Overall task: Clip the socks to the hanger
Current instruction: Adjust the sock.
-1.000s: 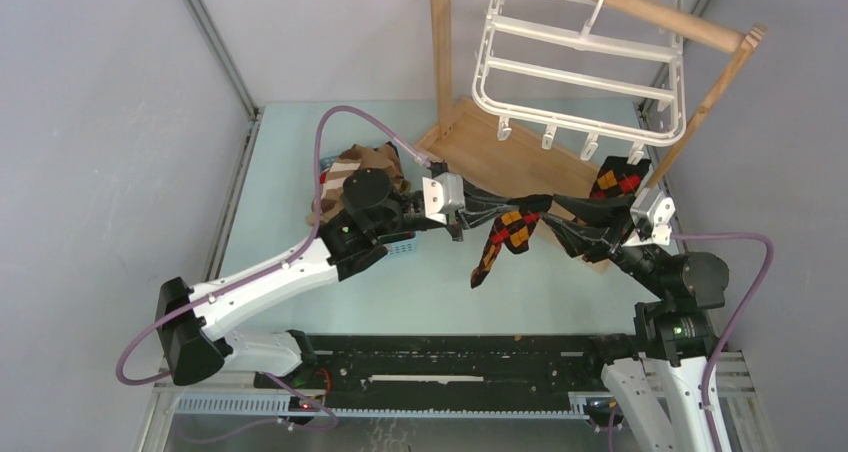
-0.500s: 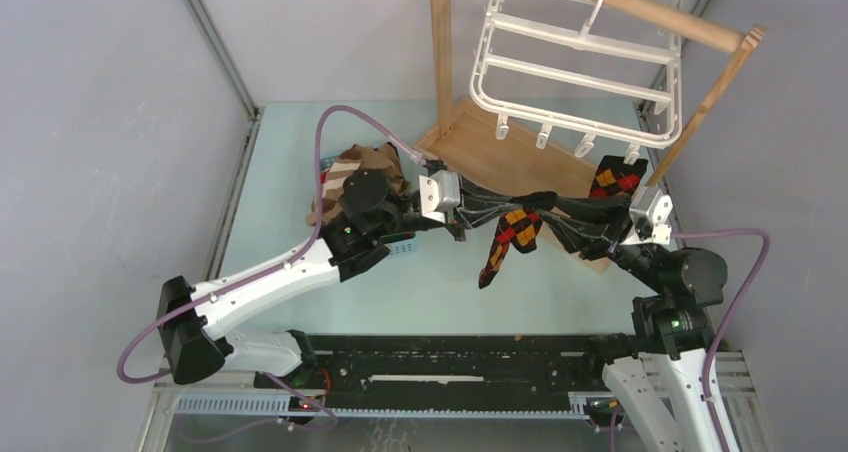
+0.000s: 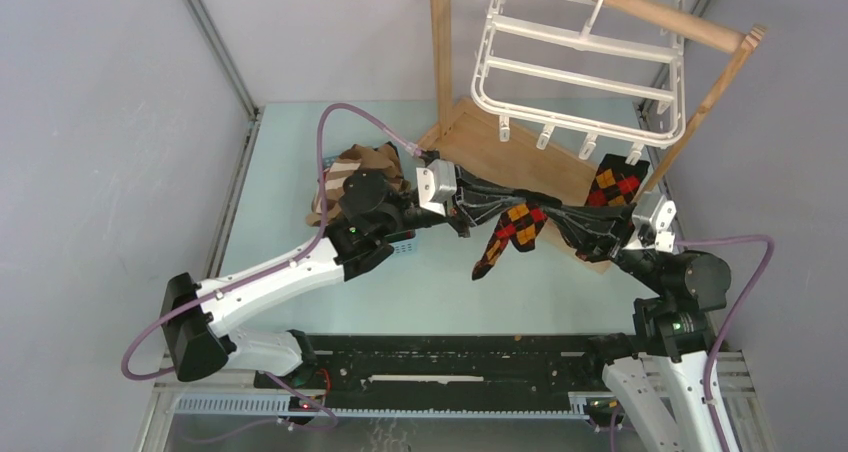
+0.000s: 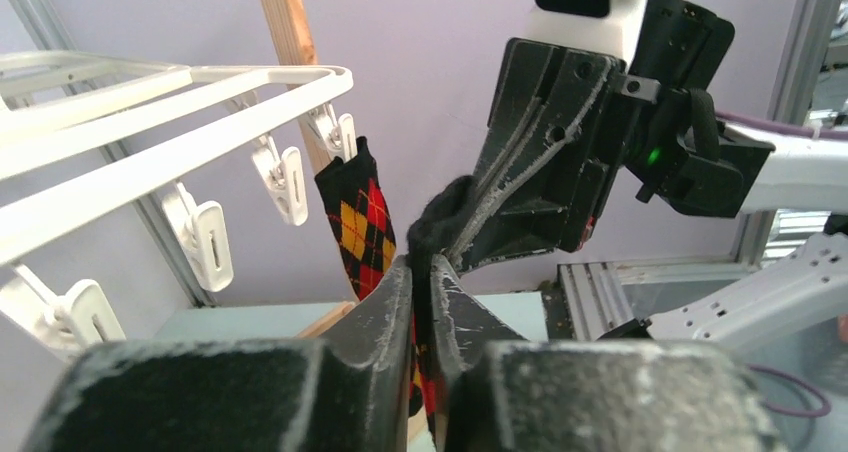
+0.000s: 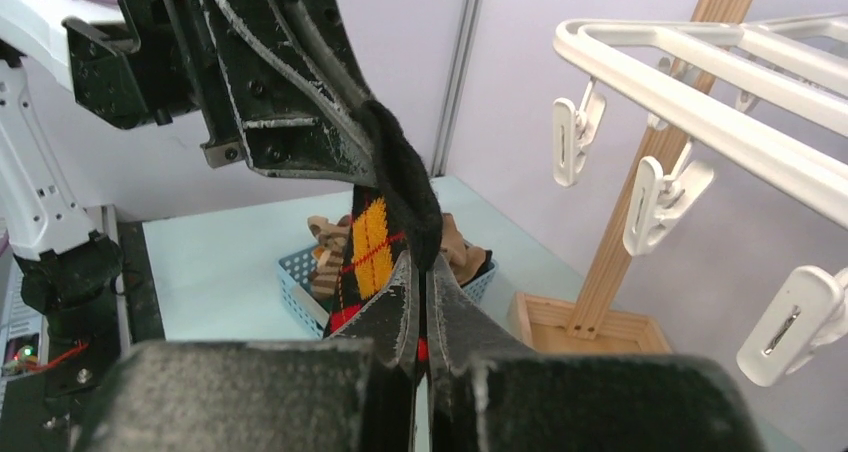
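A black argyle sock (image 3: 512,229) with red and orange diamonds hangs between my two grippers above the table. My left gripper (image 3: 505,207) is starting to open on its black cuff (image 4: 437,227). My right gripper (image 3: 553,212) is shut on the same cuff from the other side (image 5: 405,187). The white hanger (image 3: 580,57) hangs from the wooden rail behind, with its row of clips (image 3: 545,135) above and beyond the held sock. A second argyle sock (image 3: 612,184) hangs from the right end clip, also seen in the left wrist view (image 4: 362,222).
A tan wooden stand (image 3: 505,152) with a round rail (image 3: 640,12) holds the hanger. A small blue basket (image 5: 300,277) with brown striped socks (image 3: 355,172) sits at the left, under my left arm. Grey walls close in both sides.
Both grippers have moved a little up and back toward the hanger with the sock stretched between them. The hanger has swung slightly.
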